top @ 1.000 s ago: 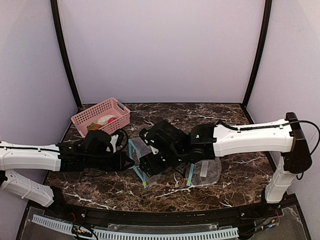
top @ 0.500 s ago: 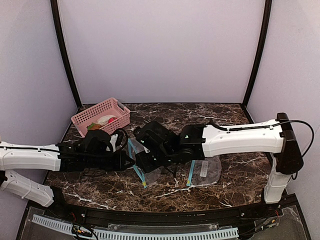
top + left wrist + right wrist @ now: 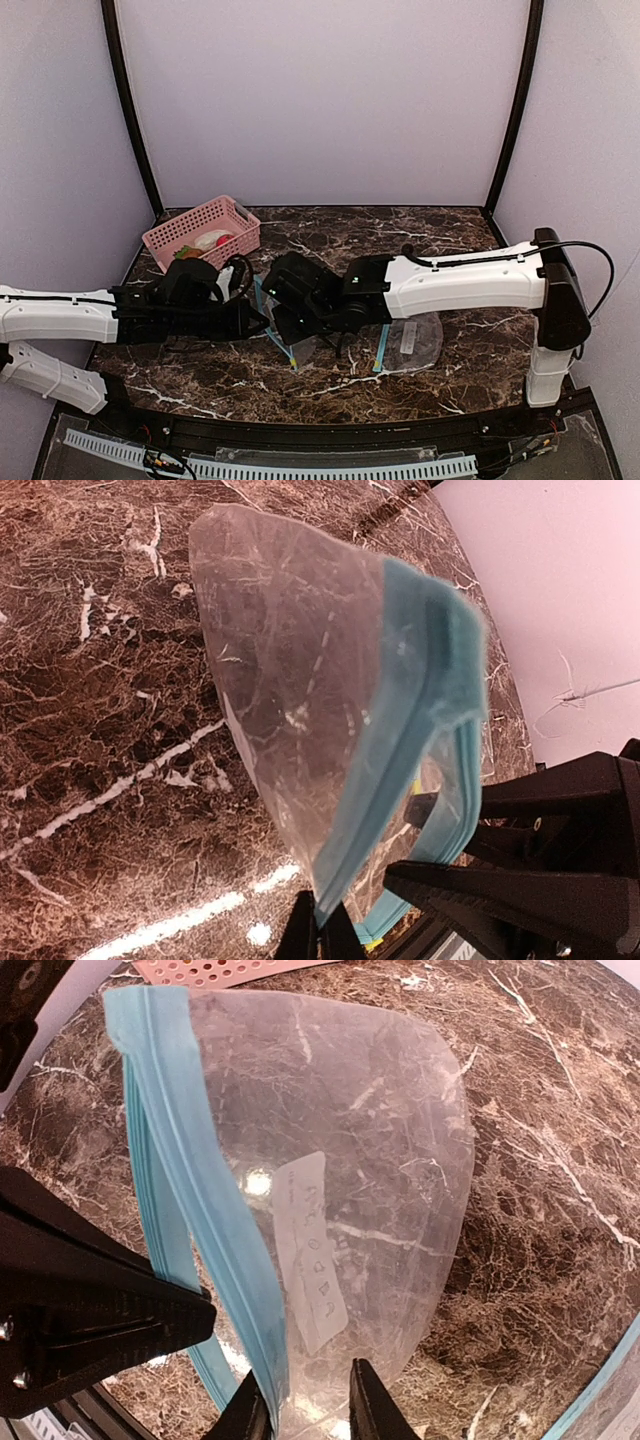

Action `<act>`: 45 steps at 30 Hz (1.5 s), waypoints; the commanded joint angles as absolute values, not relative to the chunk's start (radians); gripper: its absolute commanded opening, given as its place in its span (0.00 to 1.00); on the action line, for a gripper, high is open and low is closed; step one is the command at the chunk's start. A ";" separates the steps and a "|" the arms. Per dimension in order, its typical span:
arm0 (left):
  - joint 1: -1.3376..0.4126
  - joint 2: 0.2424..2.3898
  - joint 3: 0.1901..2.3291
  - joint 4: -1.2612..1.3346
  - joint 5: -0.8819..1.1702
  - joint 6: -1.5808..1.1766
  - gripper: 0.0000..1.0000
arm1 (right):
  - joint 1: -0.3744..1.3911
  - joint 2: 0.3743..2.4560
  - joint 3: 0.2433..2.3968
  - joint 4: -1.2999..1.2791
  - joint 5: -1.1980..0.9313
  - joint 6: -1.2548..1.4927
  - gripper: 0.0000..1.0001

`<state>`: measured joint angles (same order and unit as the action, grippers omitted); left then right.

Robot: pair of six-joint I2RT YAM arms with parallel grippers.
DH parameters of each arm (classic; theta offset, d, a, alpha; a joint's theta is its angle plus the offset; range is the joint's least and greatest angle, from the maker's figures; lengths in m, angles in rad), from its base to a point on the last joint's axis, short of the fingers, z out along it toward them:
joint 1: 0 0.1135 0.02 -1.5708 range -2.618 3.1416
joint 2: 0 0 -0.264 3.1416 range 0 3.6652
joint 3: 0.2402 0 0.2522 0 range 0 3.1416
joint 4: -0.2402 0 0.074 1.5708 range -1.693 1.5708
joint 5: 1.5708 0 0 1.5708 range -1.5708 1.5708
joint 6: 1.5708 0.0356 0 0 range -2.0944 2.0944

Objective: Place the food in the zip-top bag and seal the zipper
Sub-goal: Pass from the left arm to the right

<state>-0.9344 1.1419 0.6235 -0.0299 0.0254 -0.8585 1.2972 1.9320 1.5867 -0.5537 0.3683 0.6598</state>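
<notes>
The clear zip-top bag (image 3: 283, 318) with a blue zipper hangs over the middle of the table between both grippers. My left gripper (image 3: 258, 318) is shut on the blue zipper strip's lower end (image 3: 320, 938). My right gripper (image 3: 292, 322) reaches in from the right. Its fingers (image 3: 305, 1385) stand a little apart, with the bag's (image 3: 350, 1140) lower edge between them and the zipper against the left finger. The bag's mouth gapes and it looks empty. The food (image 3: 208, 242) lies in the pink basket: a brown-orange piece, a whitish piece and a red one.
The pink basket (image 3: 200, 225) stands at the back left. A second clear bag (image 3: 415, 340) with a blue strip lies flat on the marble, right of the grippers. White walls and black posts enclose the table.
My right arm has slid left, closer to the left gripper, and its fingers have narrowed around the bag's edge. The left arm keeps its hold and has barely moved.
</notes>
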 commanded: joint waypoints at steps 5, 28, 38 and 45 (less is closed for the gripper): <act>-0.932 1.113 0.599 -0.049 0.013 -0.862 0.01 | 1.279 1.945 1.591 -0.590 0.420 0.707 0.08; -0.877 1.257 0.609 0.013 -0.008 -0.798 0.01 | 1.274 1.799 1.545 -0.753 0.382 0.750 0.00; -0.842 1.396 0.639 0.168 0.160 -0.797 0.01 | 1.269 1.763 1.535 -0.771 0.385 0.785 0.00; -0.842 1.377 0.628 0.237 0.226 -0.760 0.13 | 1.245 1.817 1.545 -0.818 0.398 0.835 0.00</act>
